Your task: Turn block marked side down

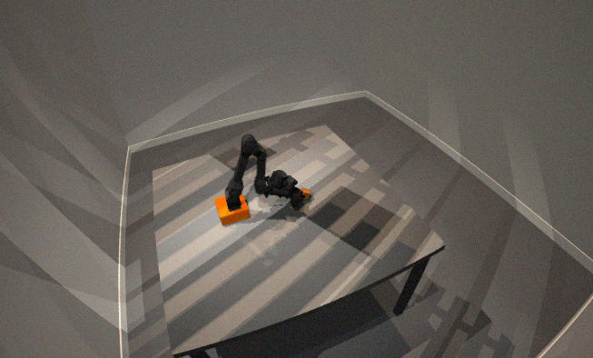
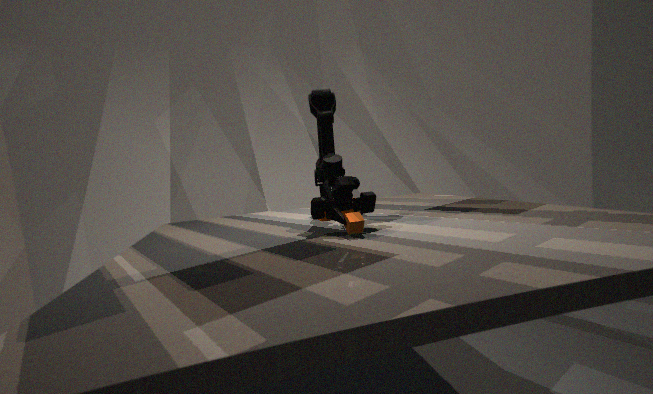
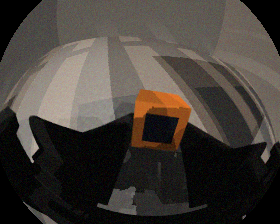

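Observation:
The block (image 1: 305,193) (image 2: 354,223) (image 3: 162,100) is a small orange block. It is low over the table (image 1: 214,291) (image 2: 356,287); whether its lower edge touches the top cannot be told. In the wrist view its marked side, a dark square (image 3: 160,128), faces back toward the wrist camera, not down. My gripper (image 1: 301,195) (image 2: 351,221) (image 3: 157,121) is shut on the block, one finger at each side. The arm reaches low, with the gripper pointing outward and nearly level. The block's underside is hidden.
A larger orange box (image 1: 235,218) sits at the foot of the arm (image 1: 239,174) (image 2: 326,132). The table's front edge (image 1: 310,310) shows in the top view. Striped light and shadow patches cover the table and walls.

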Controlling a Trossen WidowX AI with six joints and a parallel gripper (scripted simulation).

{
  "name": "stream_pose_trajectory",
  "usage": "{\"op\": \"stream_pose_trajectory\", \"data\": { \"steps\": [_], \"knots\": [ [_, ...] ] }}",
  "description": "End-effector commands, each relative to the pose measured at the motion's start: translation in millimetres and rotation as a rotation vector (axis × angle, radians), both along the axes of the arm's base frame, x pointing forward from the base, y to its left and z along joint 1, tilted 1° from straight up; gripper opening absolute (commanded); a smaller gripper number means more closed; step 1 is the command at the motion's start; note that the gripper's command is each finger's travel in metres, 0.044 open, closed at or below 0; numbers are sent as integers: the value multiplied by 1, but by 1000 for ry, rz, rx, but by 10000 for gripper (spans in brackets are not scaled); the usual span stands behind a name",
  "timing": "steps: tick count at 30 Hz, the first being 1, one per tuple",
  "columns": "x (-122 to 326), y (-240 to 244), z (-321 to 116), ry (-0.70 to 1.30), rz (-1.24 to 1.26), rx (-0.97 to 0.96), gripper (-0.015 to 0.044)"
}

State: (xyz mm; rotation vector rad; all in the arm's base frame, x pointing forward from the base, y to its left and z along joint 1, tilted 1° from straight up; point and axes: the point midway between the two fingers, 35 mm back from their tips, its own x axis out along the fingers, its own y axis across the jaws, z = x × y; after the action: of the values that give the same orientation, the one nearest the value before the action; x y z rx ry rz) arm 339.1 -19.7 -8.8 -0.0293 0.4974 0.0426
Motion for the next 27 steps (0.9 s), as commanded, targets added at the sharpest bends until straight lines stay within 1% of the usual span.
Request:
{"op": "stream_pose_trajectory", "data": {
  "steps": [1,14,27],
  "knots": [
    [0,0,1,-4,0,6,105],
    [0,0,1,-4,0,6,440],
    [0,0,1,-4,0,6,440]
  ]
}}
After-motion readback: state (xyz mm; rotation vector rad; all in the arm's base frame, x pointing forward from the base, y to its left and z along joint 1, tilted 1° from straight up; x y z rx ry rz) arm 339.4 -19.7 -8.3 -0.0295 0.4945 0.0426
